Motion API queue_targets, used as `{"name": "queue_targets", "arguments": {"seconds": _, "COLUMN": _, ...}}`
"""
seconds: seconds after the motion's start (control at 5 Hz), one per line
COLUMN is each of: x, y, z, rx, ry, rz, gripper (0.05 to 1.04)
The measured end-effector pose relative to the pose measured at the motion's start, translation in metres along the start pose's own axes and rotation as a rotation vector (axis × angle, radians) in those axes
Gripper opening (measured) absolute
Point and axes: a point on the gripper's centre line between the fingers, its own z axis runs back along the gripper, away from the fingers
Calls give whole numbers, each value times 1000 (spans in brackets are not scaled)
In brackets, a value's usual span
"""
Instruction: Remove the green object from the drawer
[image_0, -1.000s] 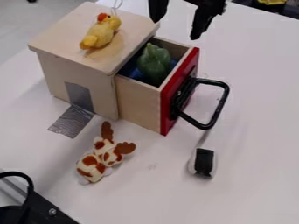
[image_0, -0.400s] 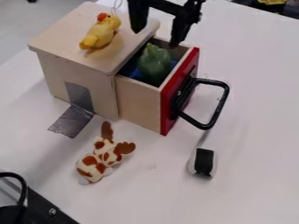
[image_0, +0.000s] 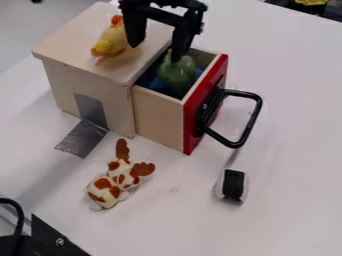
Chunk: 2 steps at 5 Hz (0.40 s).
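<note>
A duck lies on the box, an object in its drawer; in front, moose left, sushi right

This looks a lab — gripper above (taped-down) box.

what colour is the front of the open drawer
The drawer front is red, seen best in the camera view.

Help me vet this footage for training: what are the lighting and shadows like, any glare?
Camera view: soft light on the pale table, a faint shadow beside the yellow toy on the box lid; camera view: the drawer is darker inside, around the green object; camera view: mild sheen on the grey tape, no harsh glare.
</note>
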Motion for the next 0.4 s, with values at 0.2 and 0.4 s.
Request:
{"name": "queue_targets", "arguments": {"seconds": 0.2, "x": 0, "y": -2, "z": -4, "rx": -8, "ry": -5, "rz": -2, "gripper": 1001}}
{"name": "queue_targets", "arguments": {"seconds": 0.4, "x": 0, "y": -3, "z": -14, "rx": -16, "ry": 11, "rz": 0, "gripper": 1001}}
